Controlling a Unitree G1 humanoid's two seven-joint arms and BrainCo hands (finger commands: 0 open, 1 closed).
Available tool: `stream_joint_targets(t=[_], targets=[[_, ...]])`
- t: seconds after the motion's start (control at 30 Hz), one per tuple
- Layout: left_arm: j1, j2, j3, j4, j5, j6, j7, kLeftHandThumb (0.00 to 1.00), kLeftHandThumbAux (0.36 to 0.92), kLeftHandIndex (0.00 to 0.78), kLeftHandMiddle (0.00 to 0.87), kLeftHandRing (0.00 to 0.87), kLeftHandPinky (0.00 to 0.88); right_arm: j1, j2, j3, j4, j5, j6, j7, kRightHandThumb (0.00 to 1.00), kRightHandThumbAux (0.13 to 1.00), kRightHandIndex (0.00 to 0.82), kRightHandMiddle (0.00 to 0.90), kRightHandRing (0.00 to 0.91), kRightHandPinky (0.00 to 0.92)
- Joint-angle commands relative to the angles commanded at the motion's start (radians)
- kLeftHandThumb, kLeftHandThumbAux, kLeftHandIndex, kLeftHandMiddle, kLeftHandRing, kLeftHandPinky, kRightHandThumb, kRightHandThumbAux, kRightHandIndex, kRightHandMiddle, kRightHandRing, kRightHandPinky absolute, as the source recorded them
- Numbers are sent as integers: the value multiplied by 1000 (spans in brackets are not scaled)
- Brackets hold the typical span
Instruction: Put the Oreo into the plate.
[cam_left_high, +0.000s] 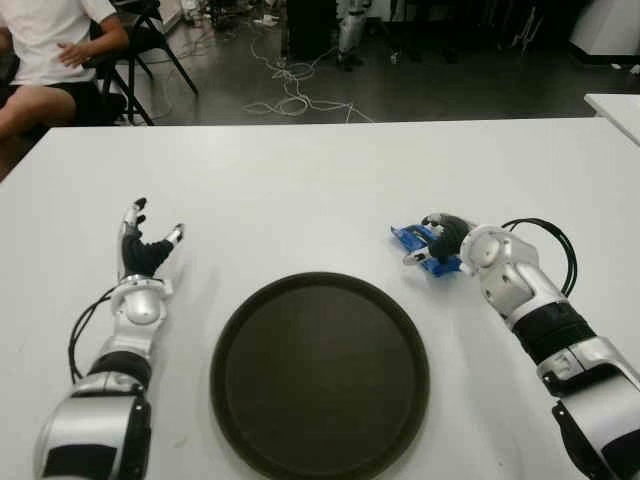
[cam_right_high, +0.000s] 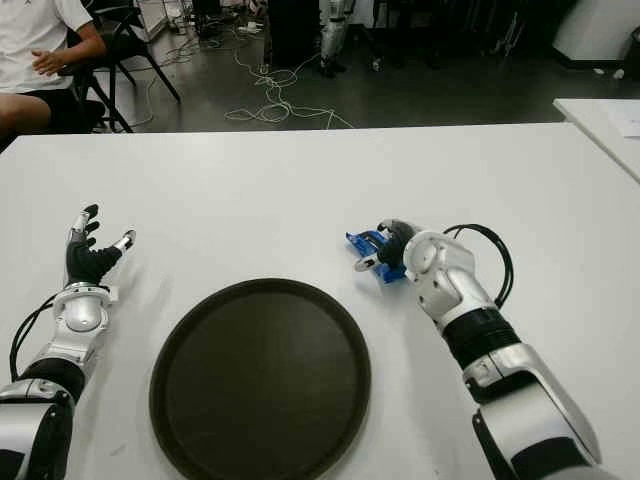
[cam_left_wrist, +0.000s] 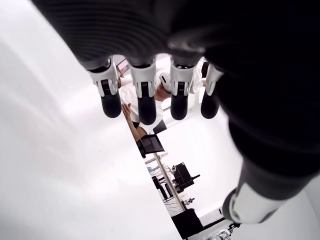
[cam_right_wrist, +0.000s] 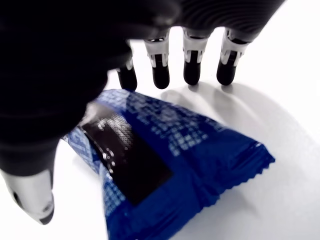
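Blue Oreo packet (cam_right_wrist: 170, 165) lay on the white table (cam_left_high: 300, 190), at about two o'clock from the dark round plate (cam_left_high: 320, 375) and apart from its rim; the right hand (cam_left_high: 445, 243) was over it, fingers (cam_right_wrist: 192, 60) extended beyond the wrapper and thumb beside it, not yet closed around it; so grasp, lift and placing all remained, by my judgement. The left hand (cam_left_high: 145, 250) showed at ten o'clock of the plate, fingers spread, holding nothing; nothing stood between packet and plate; a seated person (cam_left_high: 45, 60) was beyond the table's far corner, at eleven o'clock.
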Motion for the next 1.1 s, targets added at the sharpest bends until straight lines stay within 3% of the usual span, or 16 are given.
stream_joint_targets(t=[1.1], targets=[[0,4,-8,0,8,2,3,0,742,61,93,66,43,-4,9,-10,41,11,-20,-42,0,638,77,101,38,0]])
